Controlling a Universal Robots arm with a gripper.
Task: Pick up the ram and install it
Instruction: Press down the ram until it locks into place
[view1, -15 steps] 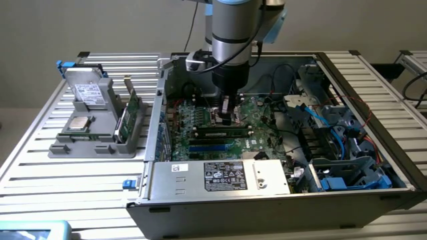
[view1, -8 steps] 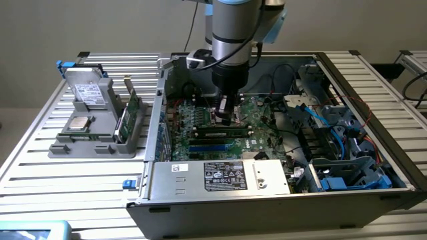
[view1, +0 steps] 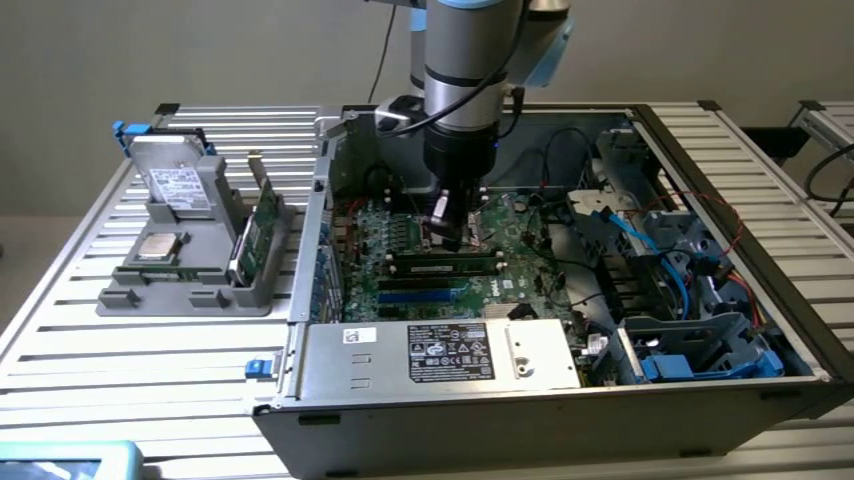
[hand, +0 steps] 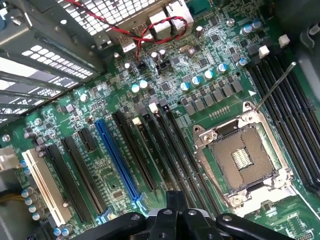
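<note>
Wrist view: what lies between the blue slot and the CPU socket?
Long black slots, side by side, lie between the blue slot and the CPU socket; the wrist view shows this.

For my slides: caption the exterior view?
Robot hand shut above a memory stick lying in the motherboard slot of an open computer case.

Case top open: access from above. Claw (view1: 446, 238) low over motherboard (view1: 441, 262). Cables (view1: 607, 250) and drive cage (view1: 701, 345) crowd case toward right in exterior view. Power supply (view1: 447, 352) blocks near edge.
</note>
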